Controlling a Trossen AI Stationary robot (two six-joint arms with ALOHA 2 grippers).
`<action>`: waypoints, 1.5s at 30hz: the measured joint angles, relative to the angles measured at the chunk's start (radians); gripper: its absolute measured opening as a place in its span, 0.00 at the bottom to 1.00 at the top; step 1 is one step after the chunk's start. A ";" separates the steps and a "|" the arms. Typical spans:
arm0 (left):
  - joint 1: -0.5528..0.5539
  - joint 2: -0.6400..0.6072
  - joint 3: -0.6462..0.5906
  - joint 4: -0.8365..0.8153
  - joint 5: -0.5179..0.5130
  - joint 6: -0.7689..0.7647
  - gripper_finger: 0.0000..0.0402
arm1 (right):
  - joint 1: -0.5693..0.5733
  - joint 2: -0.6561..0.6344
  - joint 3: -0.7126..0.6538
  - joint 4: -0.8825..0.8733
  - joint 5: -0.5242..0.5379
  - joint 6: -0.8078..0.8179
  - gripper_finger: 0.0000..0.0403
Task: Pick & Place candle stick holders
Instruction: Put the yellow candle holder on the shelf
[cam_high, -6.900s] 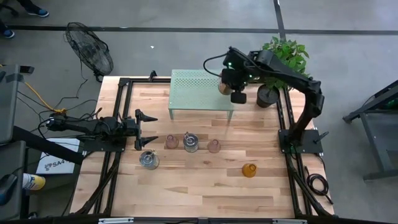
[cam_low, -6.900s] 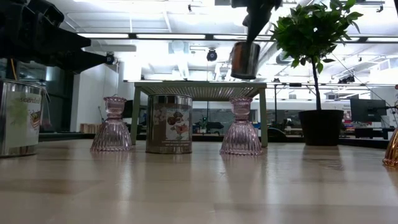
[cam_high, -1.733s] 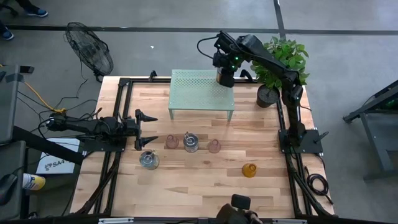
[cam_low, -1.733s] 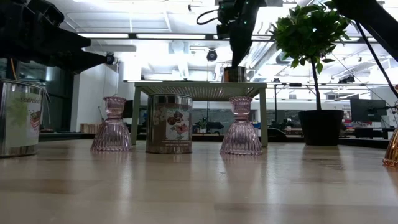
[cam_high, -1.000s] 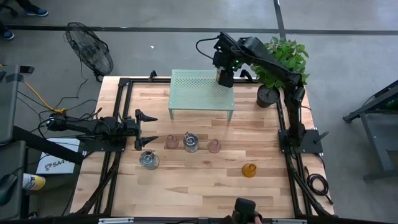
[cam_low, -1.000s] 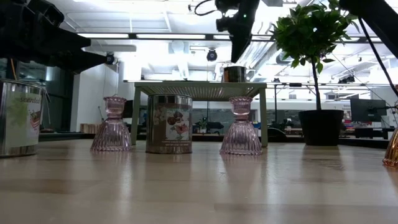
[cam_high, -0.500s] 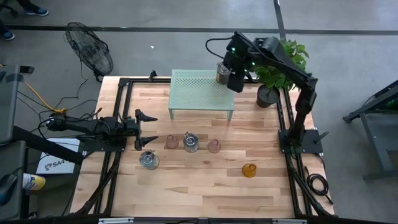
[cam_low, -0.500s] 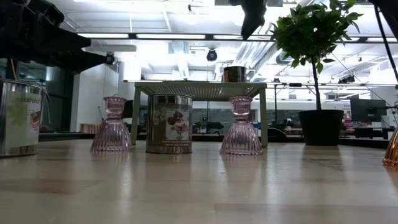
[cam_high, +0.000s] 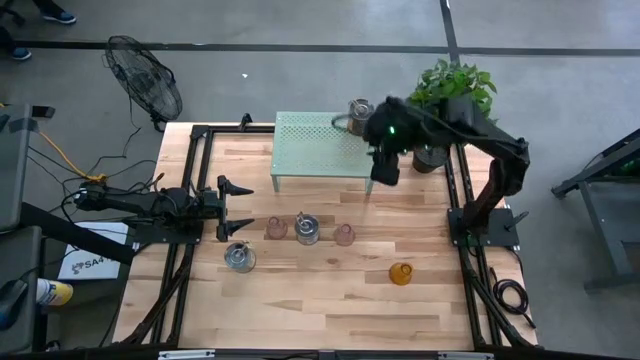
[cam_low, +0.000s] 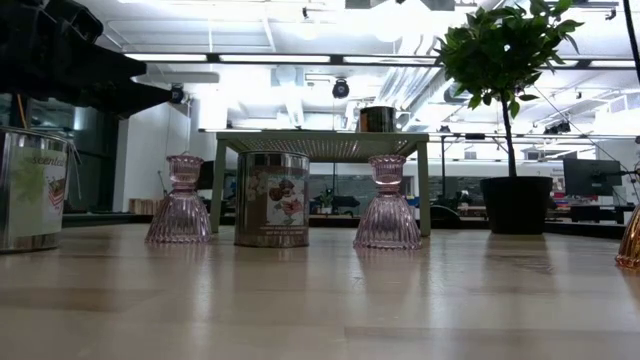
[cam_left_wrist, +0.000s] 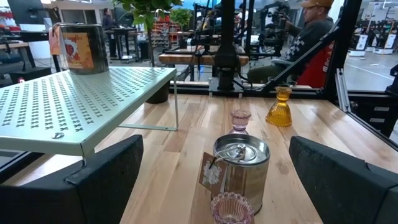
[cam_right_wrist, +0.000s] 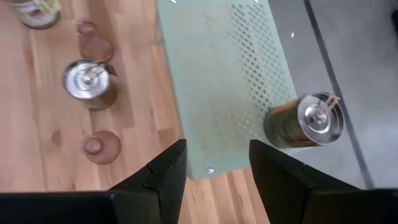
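One silvery metal holder (cam_high: 360, 108) stands on its base at the far right corner of the pale green perforated stand (cam_high: 320, 150); it also shows in the right wrist view (cam_right_wrist: 311, 121) and the low view (cam_low: 377, 119). On the table stand two pink glass holders (cam_high: 276, 228) (cam_high: 344, 235), two silvery ones (cam_high: 307, 230) (cam_high: 239, 257) and an amber one (cam_high: 401, 273). My right gripper (cam_high: 385, 165) hangs open and empty above the stand's near right corner (cam_right_wrist: 214, 180). My left gripper (cam_high: 235, 205) waits open at the table's left, level with the row of holders (cam_left_wrist: 214, 186).
A potted plant (cam_high: 440, 120) stands at the table's far right, just beyond my right arm. A fan (cam_high: 145, 85) stands off the far left corner. Bare wood lies along the near edge (cam_high: 320, 310). A person sits in the room beyond the table (cam_left_wrist: 305, 37).
My right gripper, open and empty, has set the silvery holder down on the stand, let go of it and risen, out of the low view. The holder now stands upright on the stand's far right corner.
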 joint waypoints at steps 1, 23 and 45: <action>0.000 0.000 0.000 0.000 0.000 0.000 0.99 | 0.028 0.000 0.000 0.000 0.019 0.010 0.42; 0.000 0.000 0.000 0.000 0.004 0.000 0.99 | 0.304 -0.315 -0.969 0.760 0.036 0.173 0.42; 0.000 0.000 0.000 0.000 0.003 0.000 0.99 | 0.227 -0.310 -1.383 1.403 -0.150 -0.110 0.42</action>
